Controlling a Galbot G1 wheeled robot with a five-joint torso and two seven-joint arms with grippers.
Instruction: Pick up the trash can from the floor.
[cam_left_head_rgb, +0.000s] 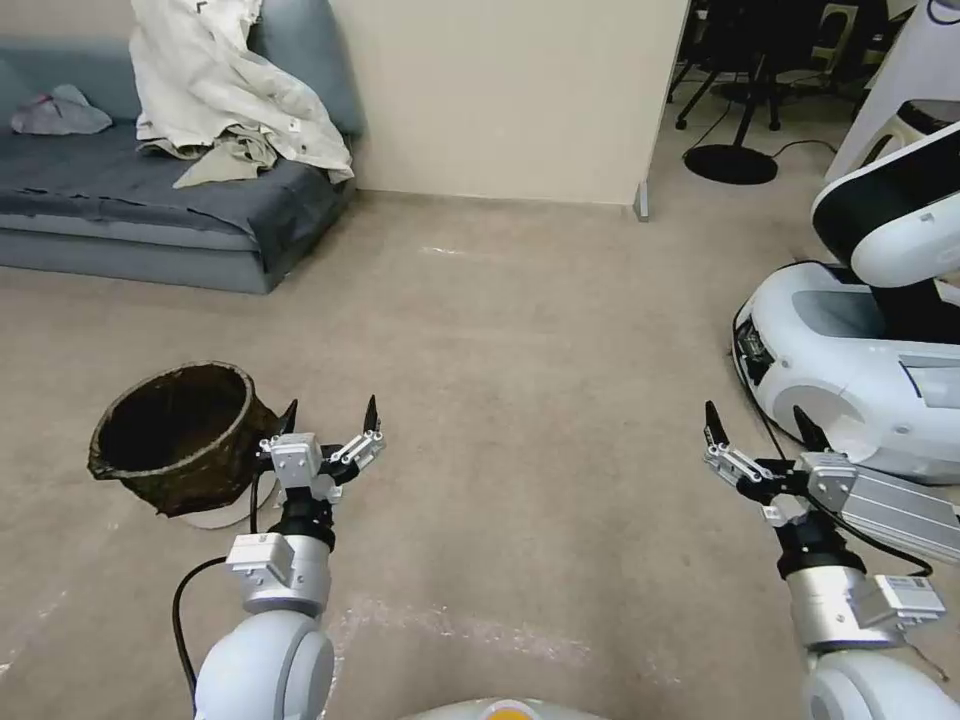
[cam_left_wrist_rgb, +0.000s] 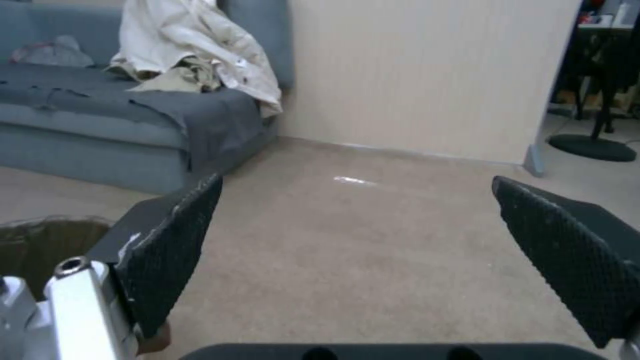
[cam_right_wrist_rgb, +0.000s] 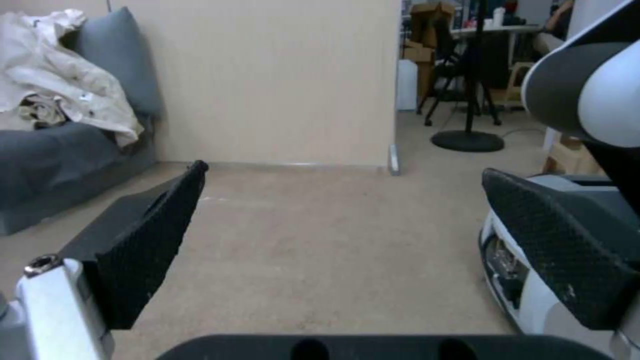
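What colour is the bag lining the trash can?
Dark brown-black, crinkled over the rim of the trash can; the head view shows it best.

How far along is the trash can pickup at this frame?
Done: nothing yet; the trash can sits on the floor, ungripped. In hand: the left gripper is open just beside the can's right side, nothing between its fingers. The right gripper is open too, held off to the right over bare carpet. Left: closing on the can and lifting it.
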